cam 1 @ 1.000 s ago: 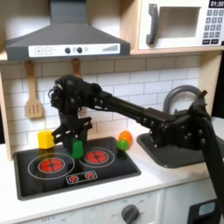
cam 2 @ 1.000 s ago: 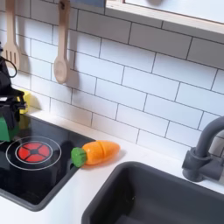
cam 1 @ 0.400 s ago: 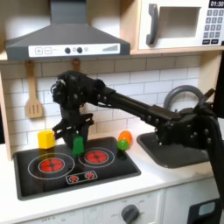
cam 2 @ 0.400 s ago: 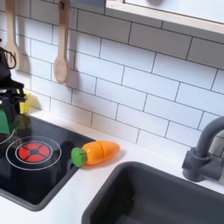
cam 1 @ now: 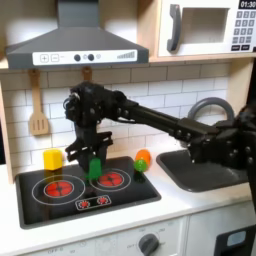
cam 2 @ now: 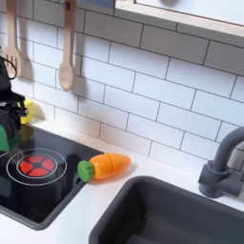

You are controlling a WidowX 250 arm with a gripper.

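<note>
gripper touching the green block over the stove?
Touching. In the first exterior view the gripper fingers close on both sides of the green block, no gap showing, above the stove.

In the first exterior view the gripper [cam 1: 89, 152] hangs over the stove top [cam 1: 60, 205]. To its left in that view the yellow block [cam 1: 51, 158] stands close; to its right there is free room before the carrot [cam 1: 142, 159]. Toward the front, the burners [cam 1: 59, 186] lie bare.
</note>
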